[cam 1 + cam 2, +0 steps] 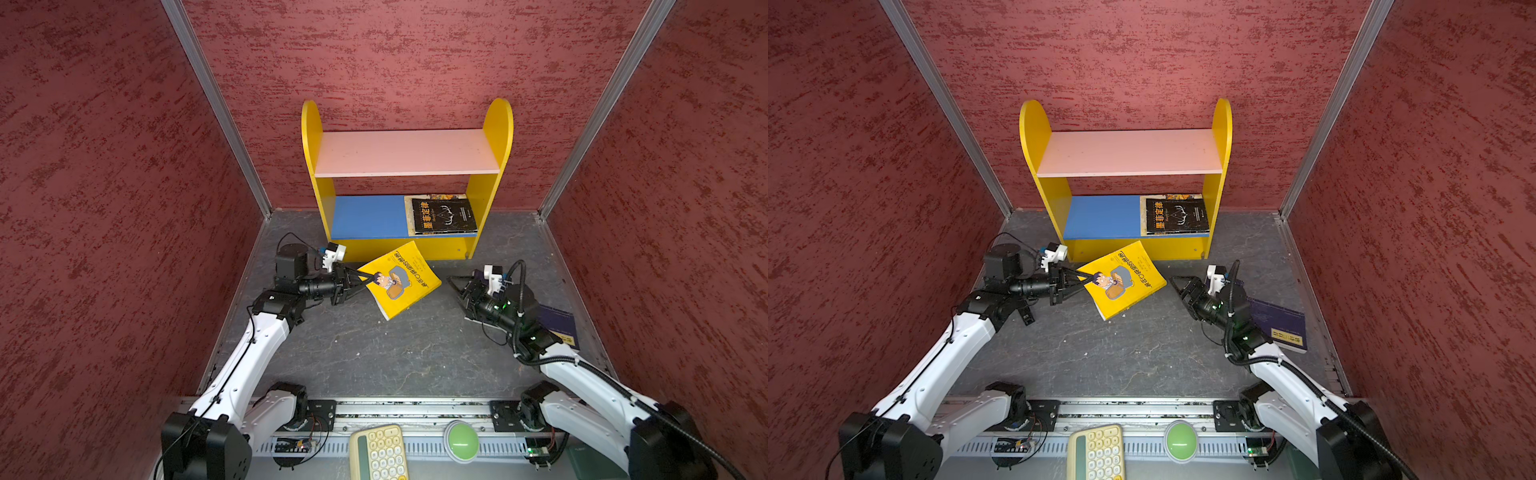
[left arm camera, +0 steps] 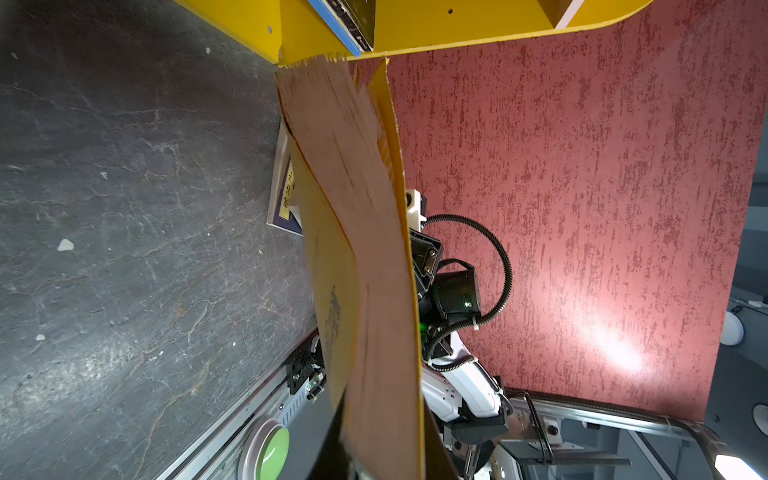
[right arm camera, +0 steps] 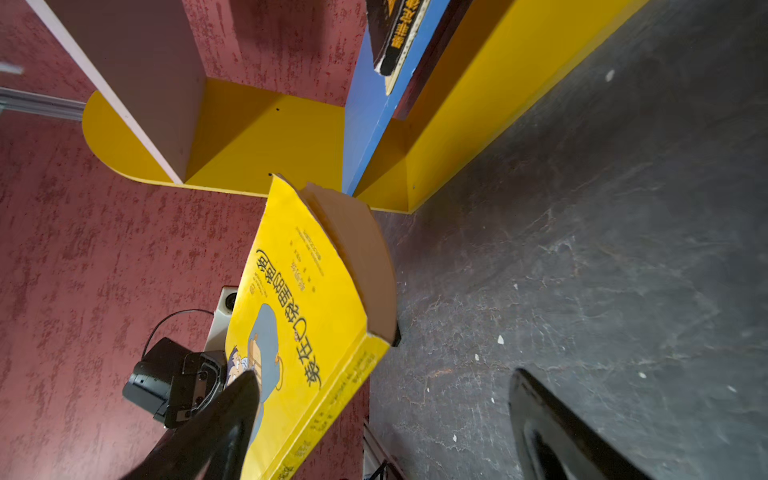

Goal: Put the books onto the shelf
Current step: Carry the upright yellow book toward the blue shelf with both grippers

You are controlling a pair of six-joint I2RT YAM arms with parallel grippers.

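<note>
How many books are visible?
4: black book atop a larger book on the blue board; yellow book in the left gripper; navy book under the right arm, possibly hiding more.

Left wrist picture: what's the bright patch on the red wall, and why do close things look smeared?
Left wrist view: reflected light glares on the red wall; the yellow book, near the lens, is out of focus. Right wrist view: the right gripper blurs likewise.

The held book [image 1: 401, 282] tilts between left pincer [image 1: 364, 282] and right pincer [image 1: 455, 289], just before the shelf [image 1: 496, 124]. A second book [image 1: 444, 216] lies on its lower board [image 1: 368, 216], behind the right pincer; a third book [image 1: 1281, 322] lies on the desk [image 1: 374, 353] beneath its arm.
</note>
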